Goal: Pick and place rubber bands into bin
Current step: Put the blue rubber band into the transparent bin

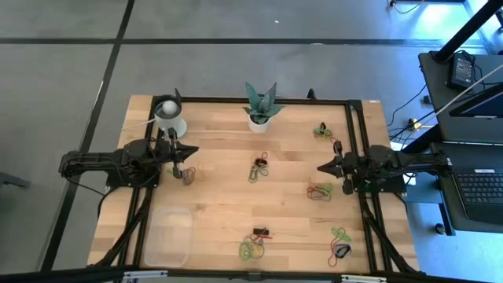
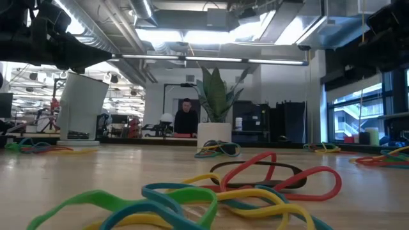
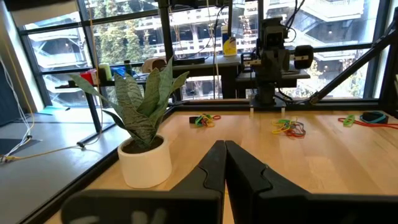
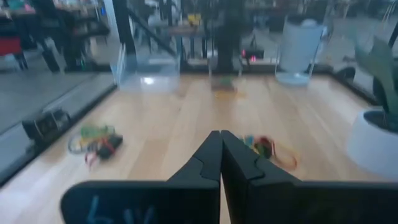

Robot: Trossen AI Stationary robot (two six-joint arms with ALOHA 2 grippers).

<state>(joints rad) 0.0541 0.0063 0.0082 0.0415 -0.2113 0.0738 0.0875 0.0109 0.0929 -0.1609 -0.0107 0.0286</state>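
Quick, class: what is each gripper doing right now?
Left gripper: closed, holding nothing.
Right gripper: closed, holding nothing.

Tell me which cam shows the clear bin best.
High view: the bin shows whole from above, at the table's near-left corner, nothing visible inside. The right wrist view catches it far off and blurred, side-on. The low and left wrist views don't show it.

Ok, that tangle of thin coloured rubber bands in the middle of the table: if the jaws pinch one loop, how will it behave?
The tangle of thin coloured rubber bands will probably come up limp and sagging, since the loops lie flat and bent. Because they overlap, neighbours may well drag along. They look very light, so a push would likely slide the clump across the smooth wooden table rather than roll it.
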